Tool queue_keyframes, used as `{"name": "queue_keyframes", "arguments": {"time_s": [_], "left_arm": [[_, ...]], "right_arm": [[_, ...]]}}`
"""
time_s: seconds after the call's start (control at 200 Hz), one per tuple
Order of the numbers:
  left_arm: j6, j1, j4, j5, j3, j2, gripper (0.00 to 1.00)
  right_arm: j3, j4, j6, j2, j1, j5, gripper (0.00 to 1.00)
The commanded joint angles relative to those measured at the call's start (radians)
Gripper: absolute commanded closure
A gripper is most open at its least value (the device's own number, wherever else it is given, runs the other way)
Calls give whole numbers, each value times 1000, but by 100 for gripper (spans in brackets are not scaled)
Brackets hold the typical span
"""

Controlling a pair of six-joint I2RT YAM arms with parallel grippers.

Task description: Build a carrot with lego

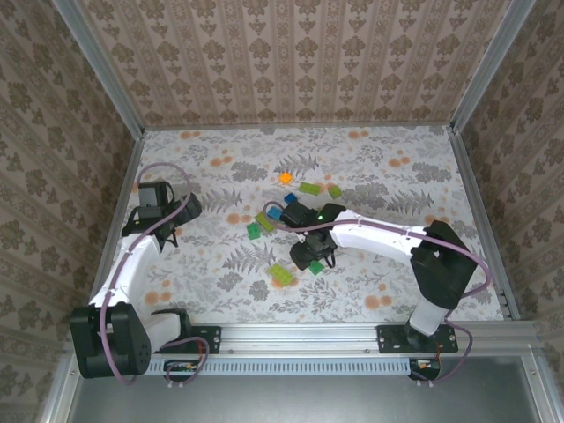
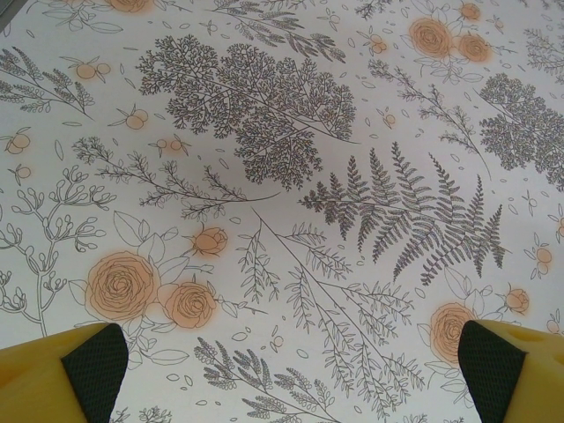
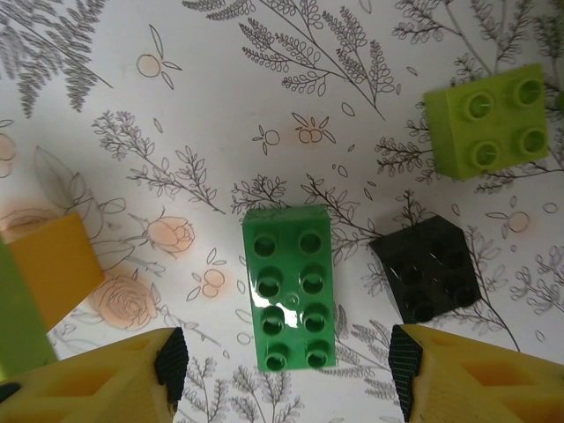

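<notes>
- Carrot lies at the left edge of the right wrist view. It is an orange-yellow block with a lime piece against its lower-left side, partly cut off by the frame. It rests on the floral table, close to the finger on that side.
- The right gripper points down at the table with its jaws parted and grips nothing. Its yellow fingers stand on either side of a green brick.
- The green brick is a two-by-four lying studs up, with bare table showing between it and each finger pad.
- A black brick sits just beside the green brick on its right, near the other finger. A lime brick, two-by-two and studs up, lies farther off toward the upper right.
- The right arm rises from its base at the near right and bends at a dark elbow. Its white forearm reaches left to the middle of the table, where the wrist turns down among the scattered lego bricks.
- The left arm runs from its base up the left side of the table, with the wrist bent downward.
- The left gripper has its jaws spread as wide as they go and holds nothing. It hangs over bare patterned surface, well apart from the bricks.
</notes>
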Motion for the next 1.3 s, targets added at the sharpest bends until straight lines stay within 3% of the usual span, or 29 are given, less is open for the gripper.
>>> {"name": "queue_keyframes", "arguments": {"time_s": [0.0, 0.62, 1.295], "left_arm": [[15, 5, -15, 11, 29, -21, 0], [15, 5, -9, 14, 31, -10, 0], [16, 6, -5, 17, 32, 4, 0]], "right_arm": [[-13, 27, -14, 36, -4, -19, 36], [-45, 76, -18, 106, -28, -52, 43], [-69, 90, -22, 119, -32, -74, 60]]}}
